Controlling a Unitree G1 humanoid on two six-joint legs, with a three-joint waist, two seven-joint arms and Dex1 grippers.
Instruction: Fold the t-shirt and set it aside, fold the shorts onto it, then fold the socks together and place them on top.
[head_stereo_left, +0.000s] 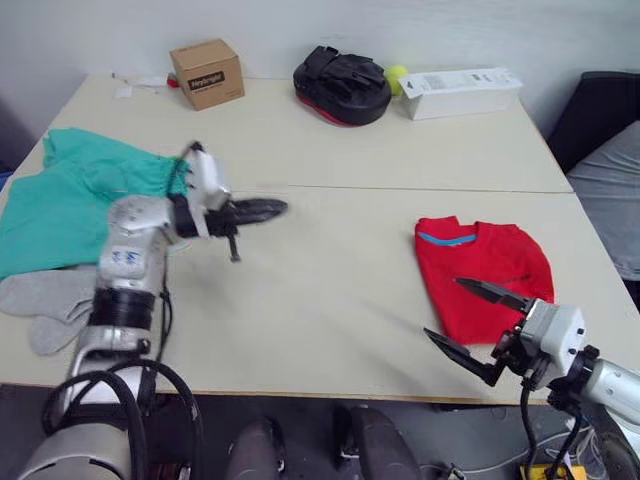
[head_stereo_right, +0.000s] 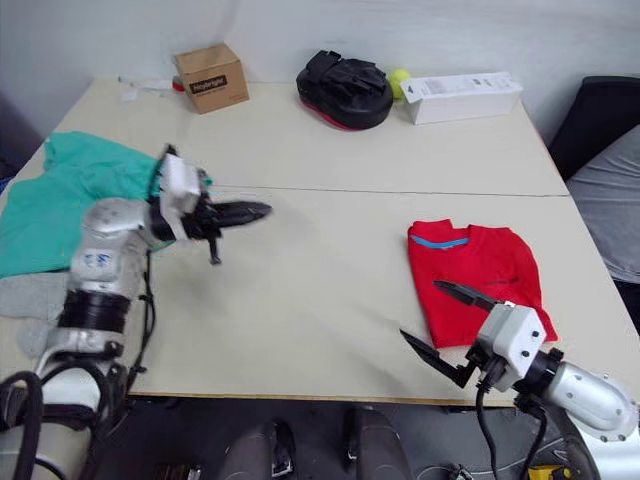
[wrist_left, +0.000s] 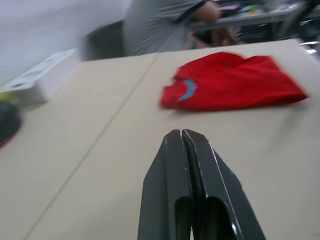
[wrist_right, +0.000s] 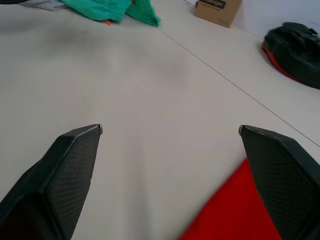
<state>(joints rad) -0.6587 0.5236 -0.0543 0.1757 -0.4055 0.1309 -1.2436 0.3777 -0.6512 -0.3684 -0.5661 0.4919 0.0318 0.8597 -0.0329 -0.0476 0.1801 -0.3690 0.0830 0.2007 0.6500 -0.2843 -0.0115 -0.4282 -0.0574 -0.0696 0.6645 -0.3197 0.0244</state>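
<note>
- Left eye view: one folded t-shirt (head_stereo_left: 480, 275) beside the released right gripper (head_stereo_left: 465, 318).
- One shorts (head_stereo_left: 70, 195), two socks (head_stereo_left: 50, 300) behind the clenched, empty left gripper (head_stereo_left: 262, 210).
- Box labels unreadable.

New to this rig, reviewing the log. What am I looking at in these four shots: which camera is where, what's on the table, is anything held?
It is a humanoid robot with two arms, each ending in a two-fingered black gripper. The two wide pictures come from a stereo camera on its head, looking down over a beige table. The other two come from cameras on the wrists, each looking along that arm's own fingers.

The left gripper is shut and empty, above the middle of the table. The right gripper is open and empty, at the near edge of the folded red t-shirt.

Unfolded on the robot's left lie the teal shorts and, nearer, the grey socks.

Along the far edge: a cardboard box, a black padded mitt, a yellow-green ball and a white box.
</note>
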